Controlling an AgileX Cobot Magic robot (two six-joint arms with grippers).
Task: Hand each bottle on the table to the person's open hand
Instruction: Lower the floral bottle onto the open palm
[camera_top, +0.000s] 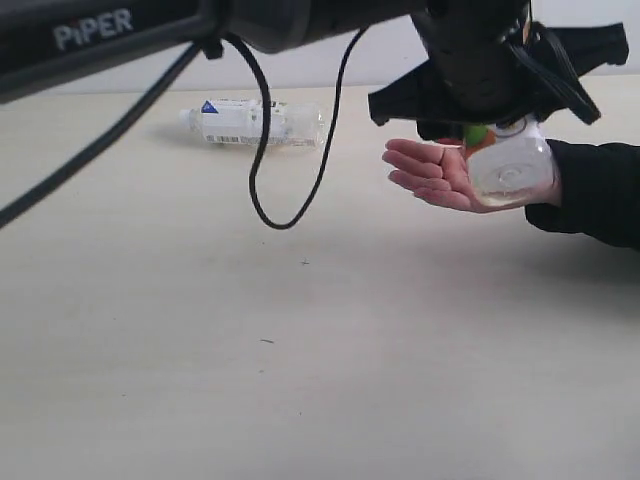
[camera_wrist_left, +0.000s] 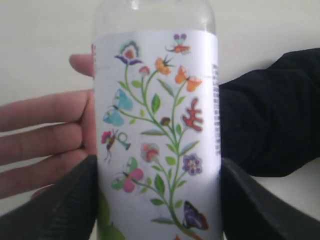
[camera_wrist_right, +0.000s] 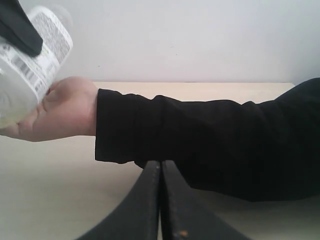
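My left gripper (camera_wrist_left: 157, 200) is shut on the floral bottle (camera_wrist_left: 157, 130), both black fingers pressed against its sides. In the exterior view that bottle (camera_top: 510, 165) is held at the person's open hand (camera_top: 430, 175), palm up, with the left gripper (camera_top: 490, 125) right above it. The hand (camera_wrist_left: 45, 135) lies behind the bottle in the left wrist view. A white-blue bottle (camera_top: 255, 123) lies on its side on the table (camera_top: 300, 350) at the back left. My right gripper (camera_wrist_right: 161, 172) is shut and empty, low over the table, near the black sleeve (camera_wrist_right: 210, 140). The other bottles are out of view.
A black cable (camera_top: 265, 150) loops down from the left arm (camera_top: 110, 35) in front of the lying bottle. The person's black-sleeved forearm (camera_top: 595, 190) comes in from the right. A pale wall (camera_wrist_right: 190, 35) stands behind the table.
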